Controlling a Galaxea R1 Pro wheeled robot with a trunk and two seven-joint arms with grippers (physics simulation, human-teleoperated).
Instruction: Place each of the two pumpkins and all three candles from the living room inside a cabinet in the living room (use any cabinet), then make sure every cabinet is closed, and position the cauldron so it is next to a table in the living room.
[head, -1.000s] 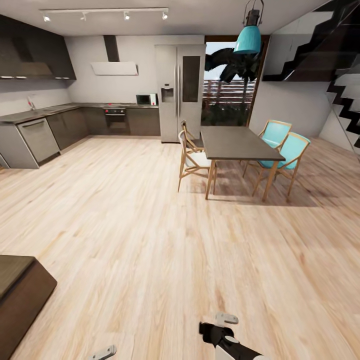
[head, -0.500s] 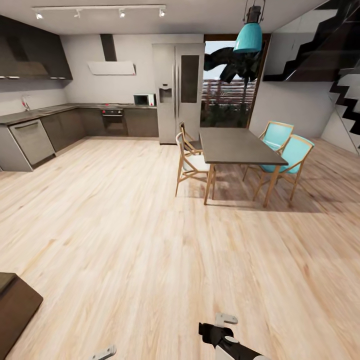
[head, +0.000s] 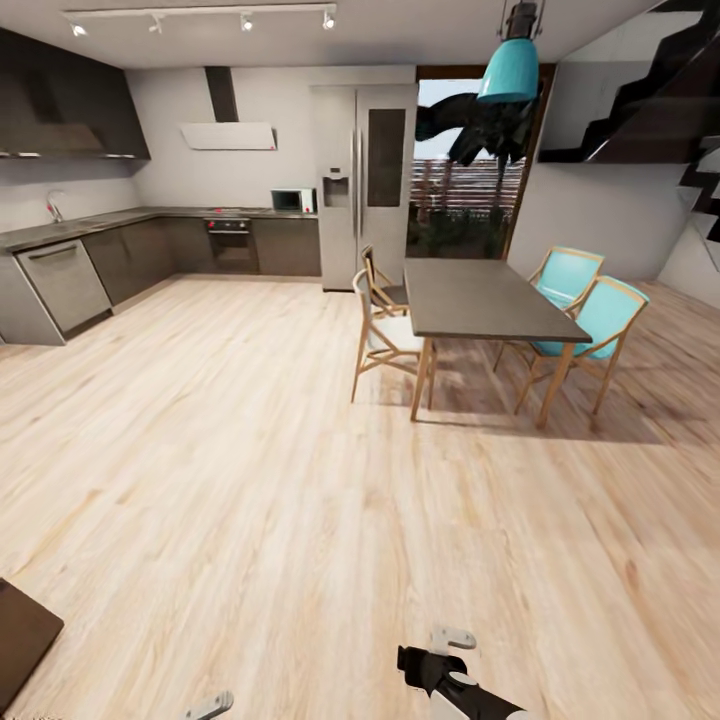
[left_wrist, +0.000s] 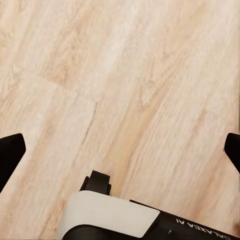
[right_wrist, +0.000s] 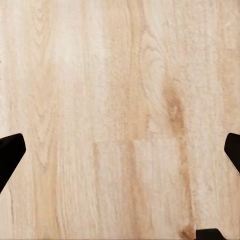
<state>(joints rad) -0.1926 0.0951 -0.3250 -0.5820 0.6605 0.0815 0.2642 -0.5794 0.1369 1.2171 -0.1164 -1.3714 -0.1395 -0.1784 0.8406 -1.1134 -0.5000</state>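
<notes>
The pumpkins, candles, cabinet and cauldron are out of view. My left gripper (left_wrist: 120, 150) is open over bare wood floor, its two black fingertips (left_wrist: 10, 152) far apart with nothing between them. My right gripper (right_wrist: 120, 150) is open too, also above bare floorboards and empty. In the head view, the right arm's black and white wrist (head: 455, 685) pokes in at the lower edge, and a grey piece of the left arm (head: 210, 705) shows beside it.
A dark-topped dining table (head: 480, 298) stands ahead on the right, with two wooden chairs (head: 385, 335) and two teal chairs (head: 590, 320). Grey kitchen units (head: 70, 280) and a fridge (head: 365, 185) line the far wall. A dark brown furniture corner (head: 20, 640) is at lower left. Stairs (head: 680, 110) rise at right.
The whole head view has shifted, so the camera has moved. The dark furniture corner has slid almost out at lower left, and the table sits slightly further right. Both arms hold their pose.
</notes>
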